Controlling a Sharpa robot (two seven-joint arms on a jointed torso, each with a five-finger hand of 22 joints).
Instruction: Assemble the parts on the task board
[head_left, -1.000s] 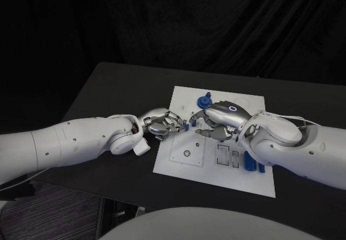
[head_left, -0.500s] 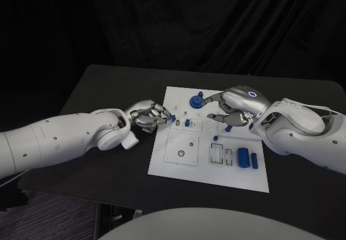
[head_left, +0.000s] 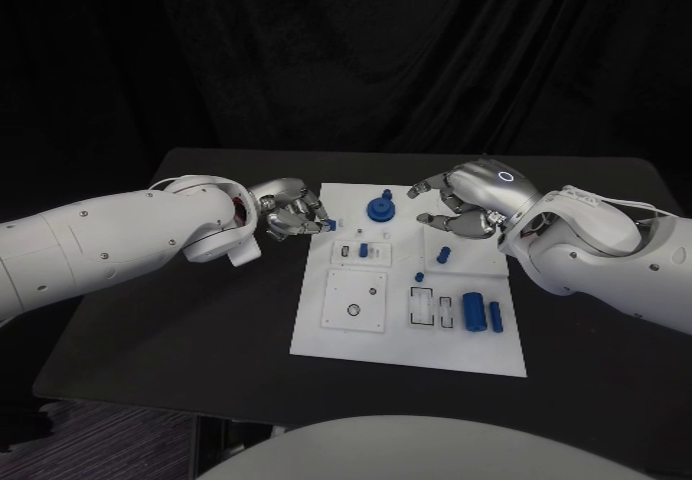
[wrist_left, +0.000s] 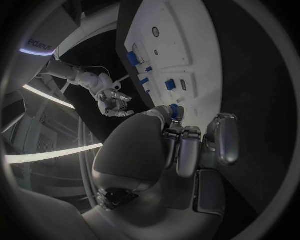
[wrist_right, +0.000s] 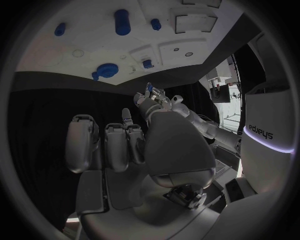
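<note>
We judge ourselves mid-placement: our left robot hand (head_left: 293, 219) pinches a small blue part (head_left: 325, 227) beside the task board (head_left: 335, 345) edge, our right robot hand (head_left: 464, 205) hovers empty with fingers apart, and seating comes next.

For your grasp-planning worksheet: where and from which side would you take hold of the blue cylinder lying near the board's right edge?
Grip the cylinder across its middle, coming straight down from above. It lies flat on the board, so its round sides are free, though a slimmer blue piece beside it leaves little room.
</note>
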